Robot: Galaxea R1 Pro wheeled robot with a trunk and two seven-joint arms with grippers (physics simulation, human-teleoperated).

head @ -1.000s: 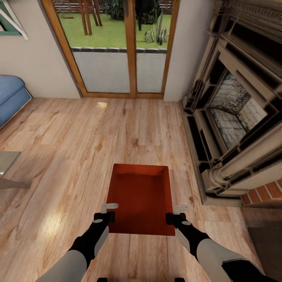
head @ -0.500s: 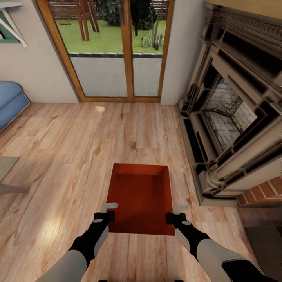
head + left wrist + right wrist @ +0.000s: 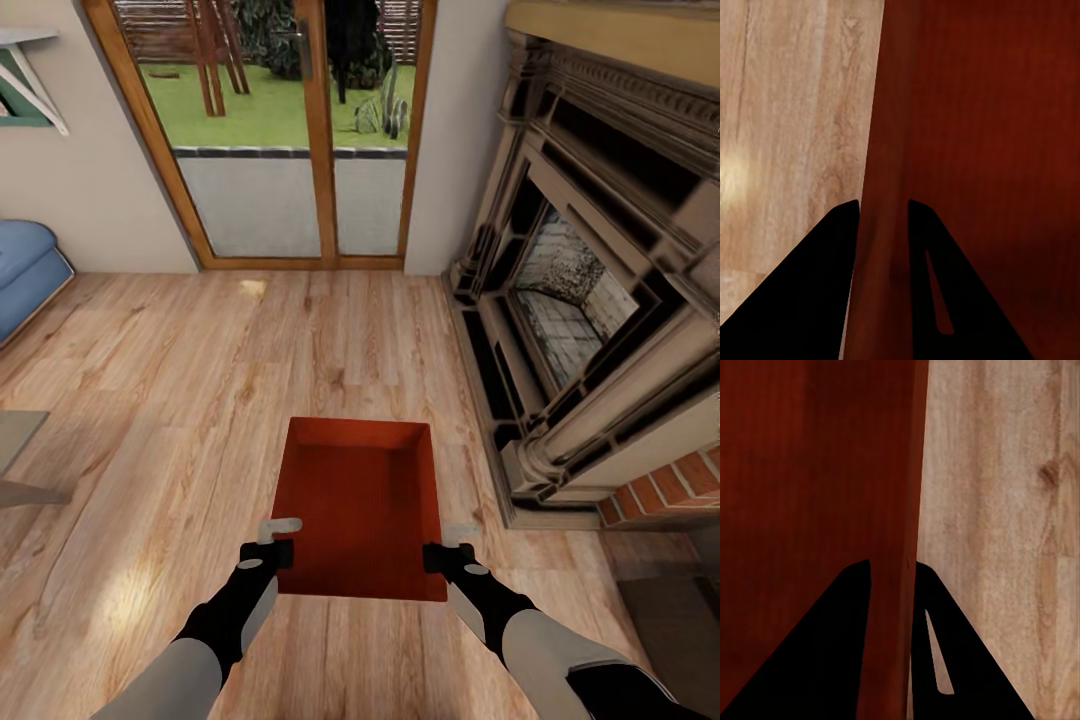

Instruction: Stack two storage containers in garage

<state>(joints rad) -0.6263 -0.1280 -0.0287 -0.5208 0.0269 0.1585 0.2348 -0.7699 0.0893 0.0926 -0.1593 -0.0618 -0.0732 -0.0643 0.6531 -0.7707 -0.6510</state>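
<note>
I hold the red bin [image 3: 362, 505] low in the middle of the frame over the wood floor [image 3: 180, 400], my left hand [image 3: 279, 540] and right hand [image 3: 448, 545] each pinching a side wall.

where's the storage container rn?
Head view: the storage container is low centre, held over the wood-plank floor between left tool and right tool, with the fireplace to its right.
</note>
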